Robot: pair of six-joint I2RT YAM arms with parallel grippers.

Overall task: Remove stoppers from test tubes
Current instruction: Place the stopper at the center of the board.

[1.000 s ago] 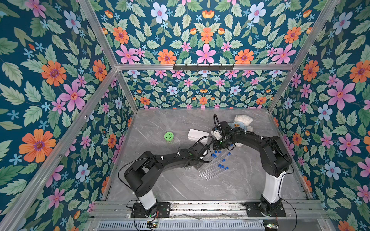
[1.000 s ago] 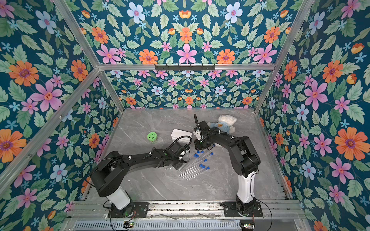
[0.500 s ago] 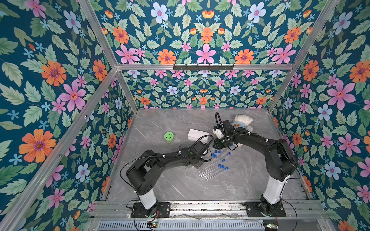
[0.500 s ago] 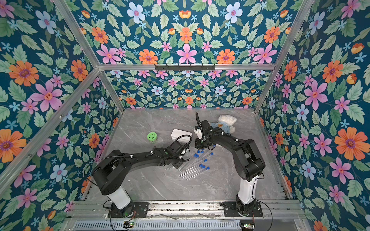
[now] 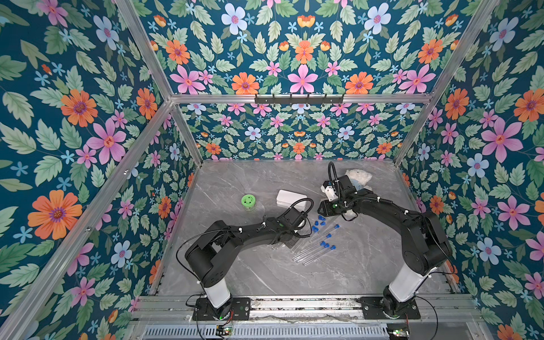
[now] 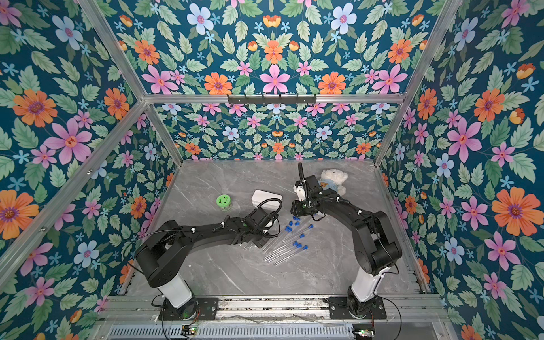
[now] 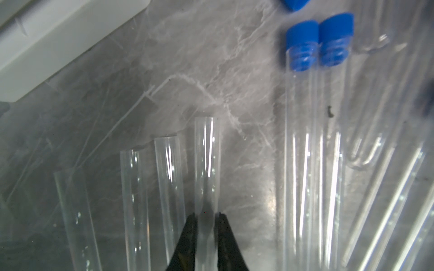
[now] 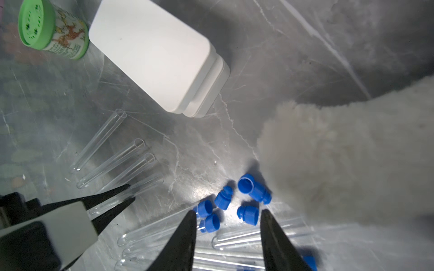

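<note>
In the left wrist view my left gripper [image 7: 206,213] is shut on a clear, unstoppered test tube [image 7: 206,162] lying on the table. Open tubes [image 7: 168,178] lie beside it, and two tubes further off carry blue stoppers [image 7: 301,44]. The right wrist view shows my right gripper [image 8: 227,212] open, hovering over several loose blue stoppers [image 8: 247,214] and more tubes [image 8: 237,238]; nothing is between its fingers. The left gripper's fingers [image 8: 112,191] show there too, closed on the tube. In both top views the tubes [image 5: 315,250] [image 6: 287,250] lie between the two arms.
A white box [image 5: 290,197] [image 8: 152,51] lies just behind the tubes, with a green-lidded jar [image 5: 248,201] [image 8: 47,30] to its left. A white plush toy [image 5: 357,178] [image 8: 340,152] sits close behind the right wrist. Floral walls enclose the grey marble table [image 5: 265,270].
My right gripper's jaws have spread wider above the loose stoppers. The left arm and its held tube have barely moved.
</note>
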